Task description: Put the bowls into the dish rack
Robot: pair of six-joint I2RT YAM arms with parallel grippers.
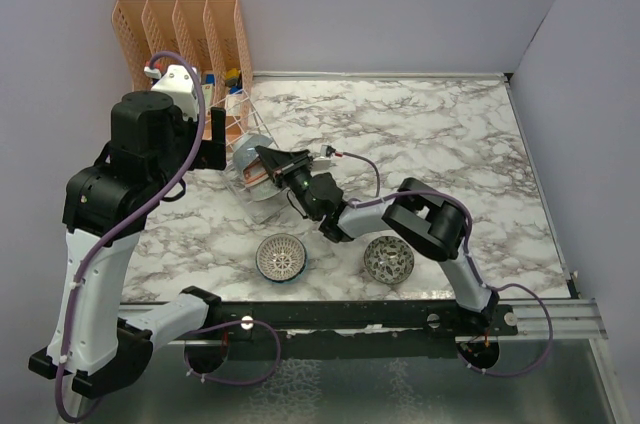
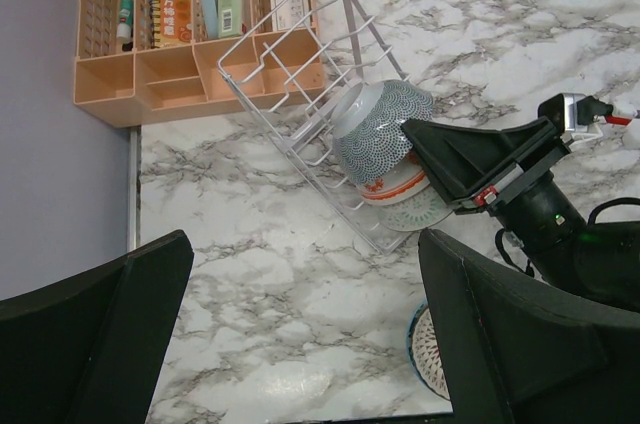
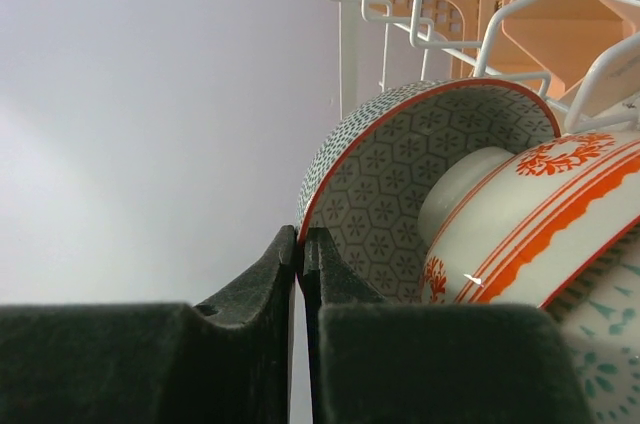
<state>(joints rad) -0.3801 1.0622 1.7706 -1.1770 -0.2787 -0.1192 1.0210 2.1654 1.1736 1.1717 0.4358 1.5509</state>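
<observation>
The right gripper (image 3: 301,239) is pinched on the rim of the grey dotted bowl (image 3: 400,174) with a red edge. That bowl stands on edge inside the dish rack (image 3: 345,34). An orange-banded bowl (image 3: 540,214) is nested in it, with a green-patterned bowl (image 3: 600,364) behind. The left gripper (image 2: 300,344) hangs wide open and empty near the rack. Two lattice bowls, one white (image 1: 281,256) and one darker (image 1: 388,259), sit on the marble table (image 1: 450,134), well apart from the rack on the side toward the arm bases. An orange organizer (image 2: 170,84) stands just beside the rack.
</observation>
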